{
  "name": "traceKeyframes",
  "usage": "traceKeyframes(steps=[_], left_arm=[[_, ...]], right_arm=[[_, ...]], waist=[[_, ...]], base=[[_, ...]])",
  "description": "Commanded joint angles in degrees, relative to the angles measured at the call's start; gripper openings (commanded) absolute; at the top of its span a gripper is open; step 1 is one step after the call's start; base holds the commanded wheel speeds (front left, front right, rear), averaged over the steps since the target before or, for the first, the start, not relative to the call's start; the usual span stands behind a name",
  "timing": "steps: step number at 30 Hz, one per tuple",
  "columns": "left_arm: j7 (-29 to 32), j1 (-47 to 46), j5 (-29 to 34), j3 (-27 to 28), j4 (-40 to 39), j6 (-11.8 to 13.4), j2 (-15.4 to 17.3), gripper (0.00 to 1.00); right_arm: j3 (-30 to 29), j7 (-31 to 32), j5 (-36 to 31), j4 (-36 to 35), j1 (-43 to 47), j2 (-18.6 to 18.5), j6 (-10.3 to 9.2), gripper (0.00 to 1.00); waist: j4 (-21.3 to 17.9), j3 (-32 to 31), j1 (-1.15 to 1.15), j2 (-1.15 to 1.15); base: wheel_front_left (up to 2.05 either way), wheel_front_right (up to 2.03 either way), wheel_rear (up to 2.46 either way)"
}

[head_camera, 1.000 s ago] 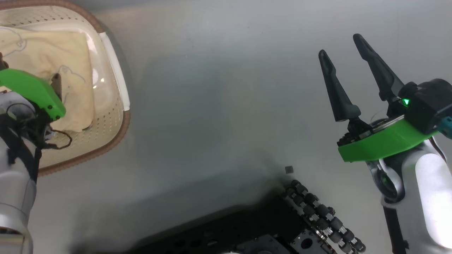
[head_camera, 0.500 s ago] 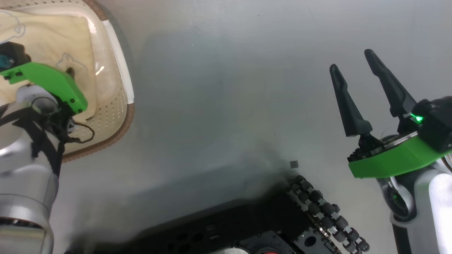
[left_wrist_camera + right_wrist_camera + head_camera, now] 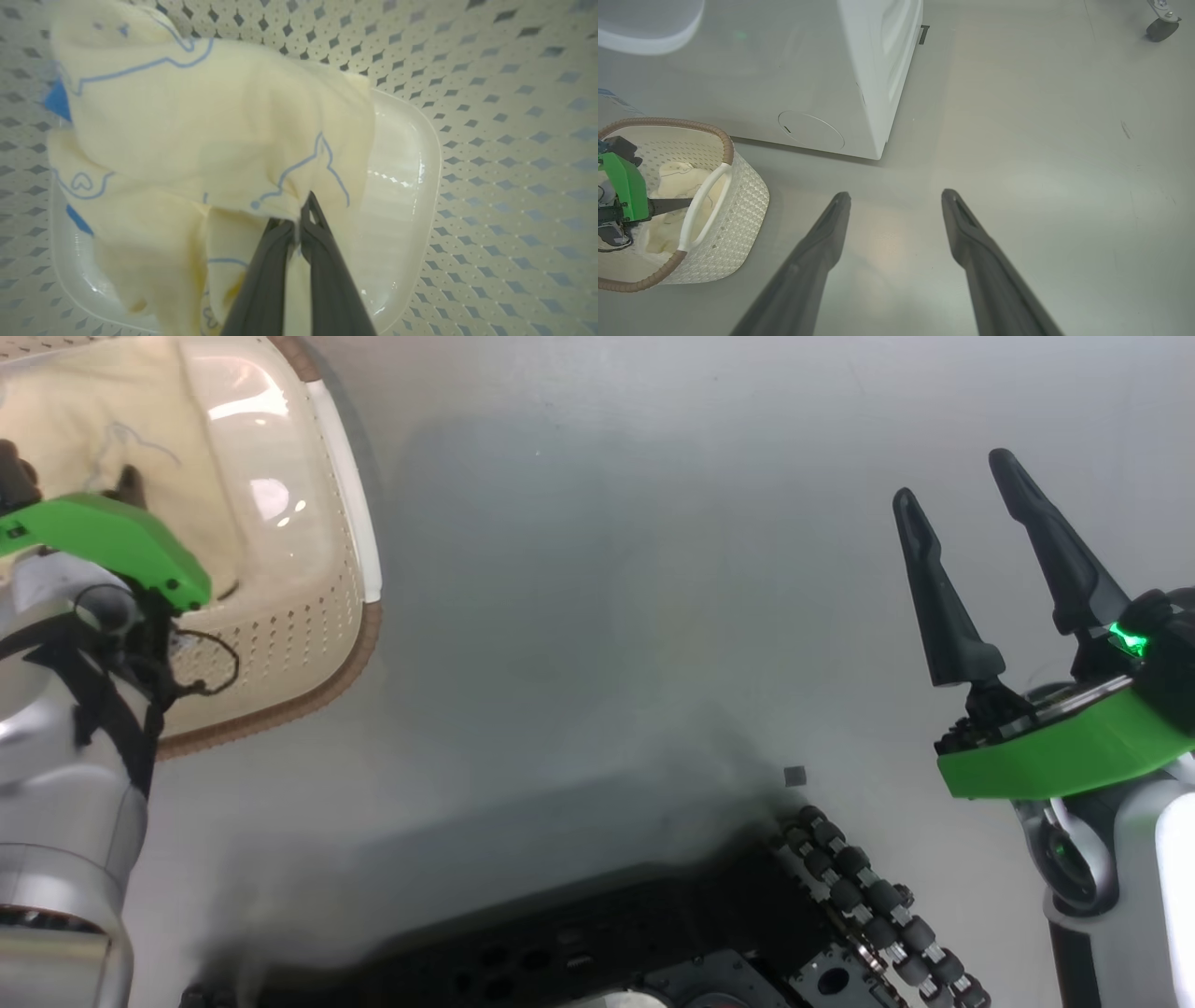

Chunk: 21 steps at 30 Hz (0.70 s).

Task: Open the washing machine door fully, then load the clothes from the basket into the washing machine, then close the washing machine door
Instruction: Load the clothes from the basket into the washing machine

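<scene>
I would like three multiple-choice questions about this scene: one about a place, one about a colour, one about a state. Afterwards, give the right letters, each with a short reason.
1. Where is the left gripper?
A. inside the cream-white perforated plastic basket
B. above bare floor
C. inside a steel drum

2. What colour are the line drawings on the pale cream-yellow cloth garment?
A. red
B. blue
C. green

3. In what state is the right gripper?
A. shut on a handle
B. shut on cloth
C. open and empty

Answers:
1 A: in the left wrist view the perforated walls surround it on all sides.
2 B: blue outlines run across the cloth.
3 C: its jaws stand wide apart over the grey floor, with nothing between them.
</scene>
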Motion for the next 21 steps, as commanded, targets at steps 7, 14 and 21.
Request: traceKeyframes(steps=[7, 14, 21], left_arm=[[-7.47, 1.94, 0.96, 0.39, -1.02, 0.32, 3.22, 0.0], [-8.92, 6.66, 2.48, 1.59, -7.98, 2.32, 3.25, 0.0], [-8.95, 17.7, 7.0, 6.07, -23.91, 5.5, 3.52, 0.0]], right_arm=[[0.52, -1.88, 0.5, 1.4, -0.91, -0.04, -0.01, 1.0], [-1.1, -1.89, 0.05, 3.66, -0.58, -0.04, -0.01, 1.0], [-2.97, -1.38, -0.19, 5.04, 1.17, -0.04, -0.01, 1.0]], waist=[[1.27, -3.96, 0.0, 0.0], [3.17, -10.66, 0.0, 0.0], [4.58, -18.79, 0.0, 0.0]], base=[[0.0, 0.0, 0.0], [0.0, 0.0, 0.0], [0.0, 0.0, 0.0]])
